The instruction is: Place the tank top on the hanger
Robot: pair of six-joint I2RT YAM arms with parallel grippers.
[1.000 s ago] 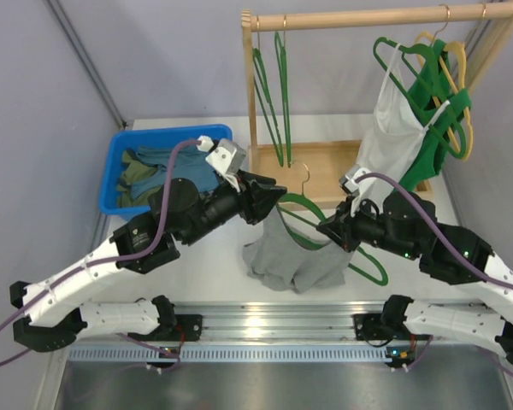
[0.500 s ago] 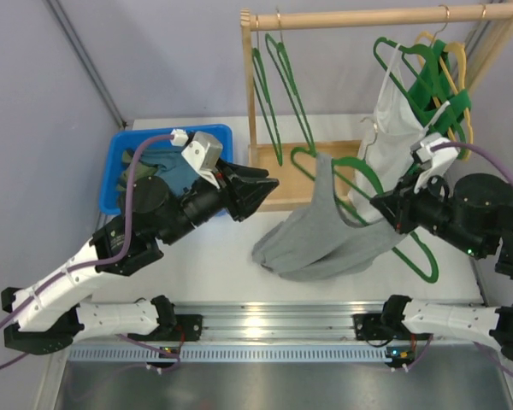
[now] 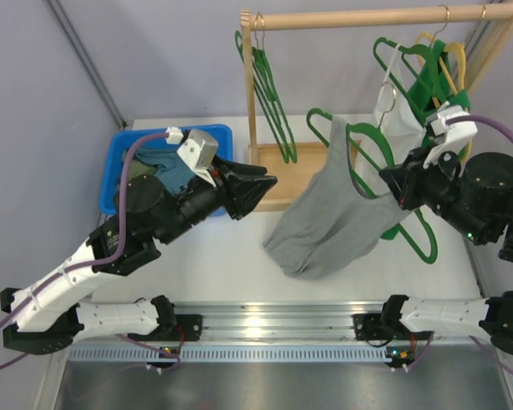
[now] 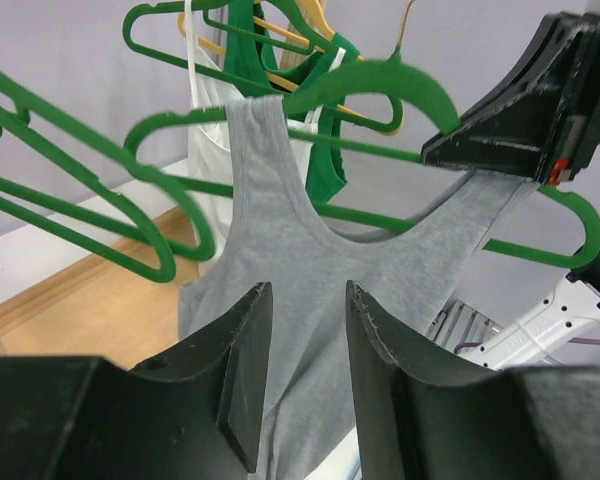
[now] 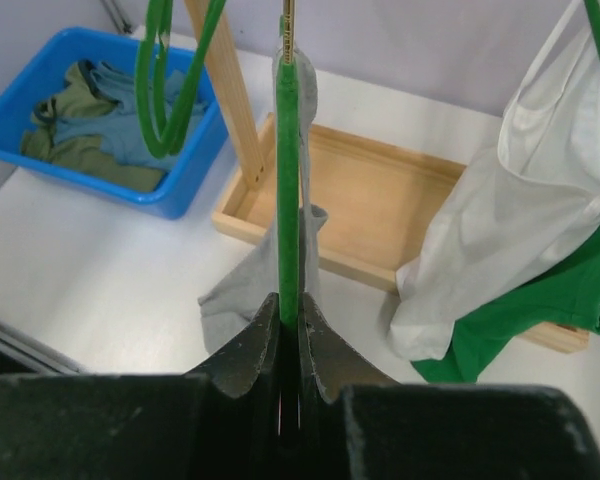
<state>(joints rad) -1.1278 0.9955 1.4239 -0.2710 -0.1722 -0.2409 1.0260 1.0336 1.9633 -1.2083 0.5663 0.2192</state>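
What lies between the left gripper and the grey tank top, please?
Nothing but air: the top view shows only the wooden tray beneath the gap from left gripper to tank top.

Even, diffuse light from above fills the scene. The white table (image 3: 222, 265) reads bright, and the tank top (image 3: 325, 222) throws only a faint, soft-edged shadow toward the near edge. Glare flares off the metal rail (image 3: 256, 329) at the middle of the near edge. From the left wrist, the left gripper (image 4: 305, 290) looms dark and soft, and the other hangers (image 4: 40, 205) smear with blur. The right gripper (image 5: 288, 305) is near-black under the crisp hanger (image 5: 288, 180). The white top (image 5: 520, 220) verges on washed out.
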